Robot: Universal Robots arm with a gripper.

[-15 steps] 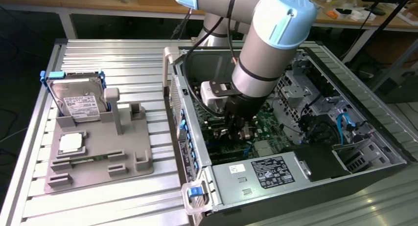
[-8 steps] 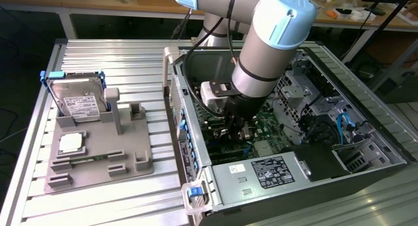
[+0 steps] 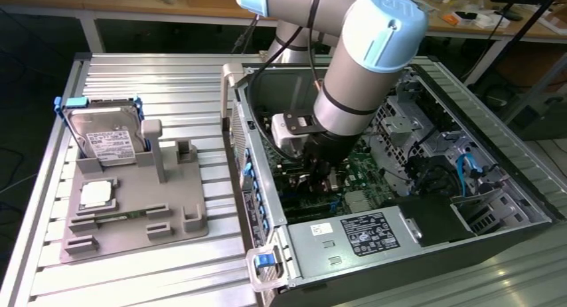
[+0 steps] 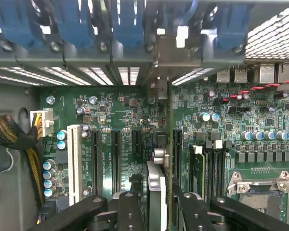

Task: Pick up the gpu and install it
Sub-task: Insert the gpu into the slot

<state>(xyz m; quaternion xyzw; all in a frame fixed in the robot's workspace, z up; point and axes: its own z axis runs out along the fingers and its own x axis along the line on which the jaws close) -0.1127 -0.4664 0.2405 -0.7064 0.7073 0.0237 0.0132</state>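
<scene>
Ribbed aluminium table (image 3: 159, 74), wooden workbench (image 3: 133, 4) behind. On the table sits a grey moulded fixture (image 3: 133, 217) carrying an upright labelled hard drive (image 3: 106, 137) and a flat square silver chip (image 3: 95, 195), and at the exterior view's right stands an open steel computer case (image 3: 372, 234). The arm reaches down inside, gripper (image 4: 159, 199) with black jointed fingers (image 4: 130, 211) opening around the gpu (image 4: 154, 178), a thin card seen edge-on with a silvery part, upright over the green motherboard (image 4: 120, 110) among long black slots (image 4: 97, 163); whether it is seated, cannot tell.

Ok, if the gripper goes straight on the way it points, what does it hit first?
The gripper's opening fingers would reach the green motherboard first, near its black slots; the gap is unclear.
</scene>
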